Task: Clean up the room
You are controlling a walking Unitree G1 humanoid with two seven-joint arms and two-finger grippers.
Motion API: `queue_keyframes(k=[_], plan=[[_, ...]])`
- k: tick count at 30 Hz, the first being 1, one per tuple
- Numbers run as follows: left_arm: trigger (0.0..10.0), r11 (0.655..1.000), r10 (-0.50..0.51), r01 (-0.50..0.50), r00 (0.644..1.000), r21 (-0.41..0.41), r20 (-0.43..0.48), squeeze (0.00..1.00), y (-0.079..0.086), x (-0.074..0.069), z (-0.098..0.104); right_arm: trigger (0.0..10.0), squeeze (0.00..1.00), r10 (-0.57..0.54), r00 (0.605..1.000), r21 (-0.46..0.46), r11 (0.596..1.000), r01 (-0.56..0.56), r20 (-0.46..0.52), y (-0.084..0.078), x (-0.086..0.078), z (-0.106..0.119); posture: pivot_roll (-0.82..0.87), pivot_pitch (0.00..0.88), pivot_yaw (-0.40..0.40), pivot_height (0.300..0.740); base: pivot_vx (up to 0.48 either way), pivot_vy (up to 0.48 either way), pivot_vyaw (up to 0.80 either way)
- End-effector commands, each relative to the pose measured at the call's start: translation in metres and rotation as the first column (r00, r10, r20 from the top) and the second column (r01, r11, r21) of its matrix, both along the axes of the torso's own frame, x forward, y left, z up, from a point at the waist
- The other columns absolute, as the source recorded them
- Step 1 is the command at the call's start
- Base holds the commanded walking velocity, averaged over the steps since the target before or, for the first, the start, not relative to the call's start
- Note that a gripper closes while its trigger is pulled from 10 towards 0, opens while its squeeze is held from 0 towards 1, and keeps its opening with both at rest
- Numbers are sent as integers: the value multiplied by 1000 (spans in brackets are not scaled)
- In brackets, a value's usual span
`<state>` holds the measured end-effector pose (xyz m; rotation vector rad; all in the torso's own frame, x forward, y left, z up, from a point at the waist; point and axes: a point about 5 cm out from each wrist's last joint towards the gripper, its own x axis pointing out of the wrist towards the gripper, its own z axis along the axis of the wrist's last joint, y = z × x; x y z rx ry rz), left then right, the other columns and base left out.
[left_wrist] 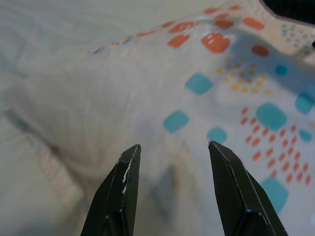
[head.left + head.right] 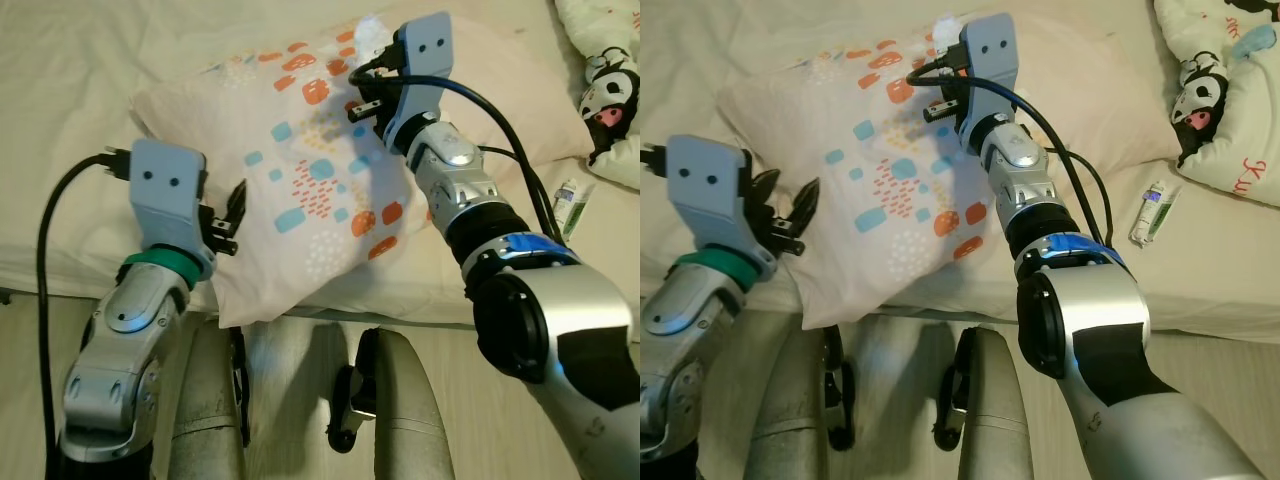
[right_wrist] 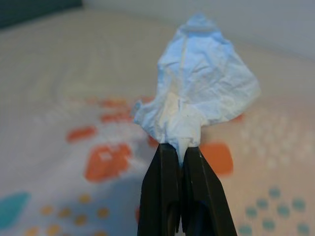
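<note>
Right gripper (image 3: 179, 147) clamped the crumpled tissue (image 3: 199, 93) above the pillow (image 2: 300, 190); left gripper (image 1: 172, 152), fingers apart, faced the pillow's near edge.

Right arm (image 2: 1040, 215) reaching over a patterned pillow (image 2: 890, 190) lying near the front edge of the bed (image 2: 1230, 270). Left gripper (image 2: 790, 215), fingers apart, just beside the pillow's left end. A small tube (image 2: 1152, 212) and a cartoon-print cushion (image 2: 1220, 100) lie toward the bed's right side.
</note>
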<state>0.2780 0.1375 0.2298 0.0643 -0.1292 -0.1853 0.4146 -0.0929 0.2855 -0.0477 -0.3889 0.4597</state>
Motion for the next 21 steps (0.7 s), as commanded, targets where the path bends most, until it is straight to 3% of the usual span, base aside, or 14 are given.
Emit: queue_keyframes(k=[1,3,5,6,8,11,13,16,21], plan=[[10000,999,-34,34,999,-12,-8,0,-8,4,-6,10000,0,19,998,52,998,-22,52,-2,-6,-6,120,228,-71,615,0,0,0],[10000,999,-43,43,999,-17,-9,0,-11,7,-7,10000,0,23,997,81,996,-29,74,-2,-13,-15,88,205,-63,615,0,0,0],[10000,998,-61,61,998,-20,-7,0,-15,12,-9,10000,0,23,996,118,992,-34,90,1,-32,-37,65,184,-51,615,0,0,0],[10000,998,-61,61,998,-20,-7,0,-15,12,-9,10000,0,23,996,118,992,-34,90,1,-32,-37,65,184,-51,615,0,0,0],[10000,998,-63,63,998,-16,0,0,-13,17,-9,10000,0,-8,999,166,986,0,43,1,-56,-65,34,148,-41,615,0,0,0],[10000,998,-62,62,998,-13,6,0,-11,19,-9,10000,0,-20,1000,182,983,16,24,1,-64,-74,31,144,-41,615,0,0,0],[10000,999,-46,46,999,-9,21,0,-5,24,-8,10000,0,-50,999,196,979,51,-13,0,-79,-96,15,112,-42,615,0,0,0],[10000,999,-32,33,999,-16,36,0,-1,28,-8,10000,0,-80,997,180,980,79,-3,-2,-84,-102,7,87,-46,615,0,0,0],[10000,999,-22,24,998,-31,63,0,-3,34,-9,10000,0,-155,985,122,982,146,71,-19,-83,-87,-18,43,-58,615,0,0,0]])
